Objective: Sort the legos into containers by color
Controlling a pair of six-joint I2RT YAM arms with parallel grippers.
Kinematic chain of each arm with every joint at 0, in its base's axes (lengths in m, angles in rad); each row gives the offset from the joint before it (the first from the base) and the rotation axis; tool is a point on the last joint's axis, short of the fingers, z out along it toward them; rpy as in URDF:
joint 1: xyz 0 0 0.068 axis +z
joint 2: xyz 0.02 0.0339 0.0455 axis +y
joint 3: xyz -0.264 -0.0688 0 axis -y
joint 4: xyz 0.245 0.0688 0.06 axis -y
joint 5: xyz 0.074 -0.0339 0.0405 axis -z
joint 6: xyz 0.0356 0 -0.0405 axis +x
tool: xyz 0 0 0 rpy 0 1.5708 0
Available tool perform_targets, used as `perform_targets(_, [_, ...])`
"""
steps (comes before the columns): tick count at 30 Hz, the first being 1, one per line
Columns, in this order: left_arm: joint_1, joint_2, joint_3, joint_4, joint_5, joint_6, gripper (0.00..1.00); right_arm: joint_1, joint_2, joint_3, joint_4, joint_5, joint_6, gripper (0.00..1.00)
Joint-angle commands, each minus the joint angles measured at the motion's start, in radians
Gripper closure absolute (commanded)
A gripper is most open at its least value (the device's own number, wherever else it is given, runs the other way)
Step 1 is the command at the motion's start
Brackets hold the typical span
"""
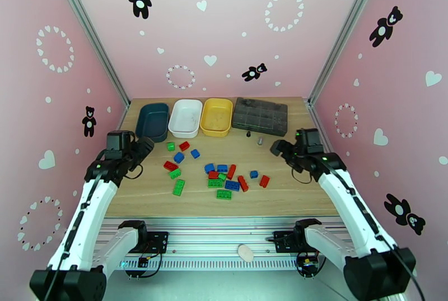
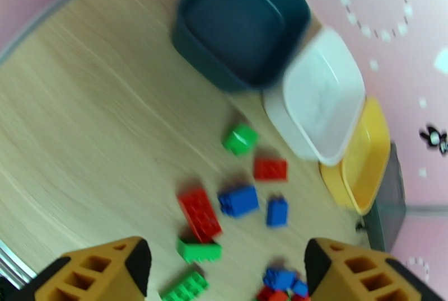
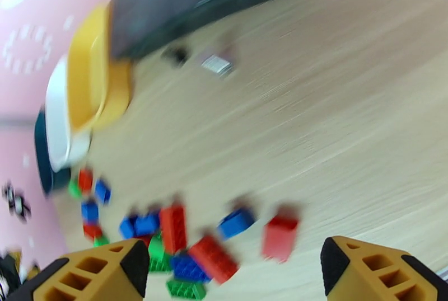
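Red, green and blue legos lie scattered on the wooden table, a loose group [image 1: 179, 158] at centre left and a tighter cluster [image 1: 225, 177] at centre right. At the back stand the containers: a teal tray [image 1: 152, 119], a white tray [image 1: 185, 116] and a yellow tray [image 1: 217, 116]. My left gripper [image 1: 147, 145] hovers at the left side, open and holding nothing; its wrist view looks past the orange fingers [image 2: 106, 268] onto a red brick [image 2: 200, 214] and blue bricks [image 2: 238, 200]. My right gripper [image 1: 276, 147] hovers open at the right, above a red brick [image 3: 279, 236].
A flat dark compartmented box [image 1: 260, 114] sits right of the yellow tray, with two tiny metal bits [image 1: 260, 141] in front of it. Pink walls close in the table on three sides. Bare wood lies along the left side and the right front.
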Motion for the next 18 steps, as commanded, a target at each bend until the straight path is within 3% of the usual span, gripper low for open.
perform_targets(1, [-0.052,-0.003,0.068,-0.096,0.059,-0.019,0.18,0.123,0.107,0.133,-0.007,0.008,-0.039,0.19])
perform_targets(4, [-0.091,-0.024,0.047,-0.126,0.06,-0.028,0.02,0.247,0.229,0.275,-0.084,0.085,-0.09,0.22])
perform_targets(9, [-0.157,-0.004,0.037,-0.138,0.067,-0.041,0.04,0.37,0.346,0.401,-0.123,0.134,-0.113,0.22])
perform_targets(18, [-0.406,0.148,0.121,-0.248,-0.081,-0.082,0.12,0.511,0.514,0.512,-0.189,0.143,-0.139,0.2])
